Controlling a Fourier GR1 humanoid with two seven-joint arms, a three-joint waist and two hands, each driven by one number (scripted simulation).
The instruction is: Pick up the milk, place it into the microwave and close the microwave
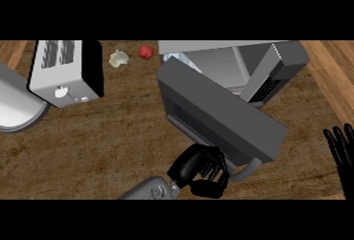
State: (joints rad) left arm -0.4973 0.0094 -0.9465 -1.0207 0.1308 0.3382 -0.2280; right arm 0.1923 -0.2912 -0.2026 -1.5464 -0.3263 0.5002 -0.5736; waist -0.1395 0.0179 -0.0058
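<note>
Pushing microwave door (221, 117) | left hand (197, 169) fingers curled at handle (247, 172) | right hand (342, 150) fingers straight

Bench: dark brown wood-grain bench (117, 136), carrying everything listed.
Toaster: white boxy two-slot toaster (63, 70), upper left.
Pot: round grey metal pot (15, 103), left edge, just beside toaster.
Garlic: pale whitish garlic bulb (119, 58), right of toaster.
Red item: small red rounded object (146, 52), near garlic bulb.
</note>
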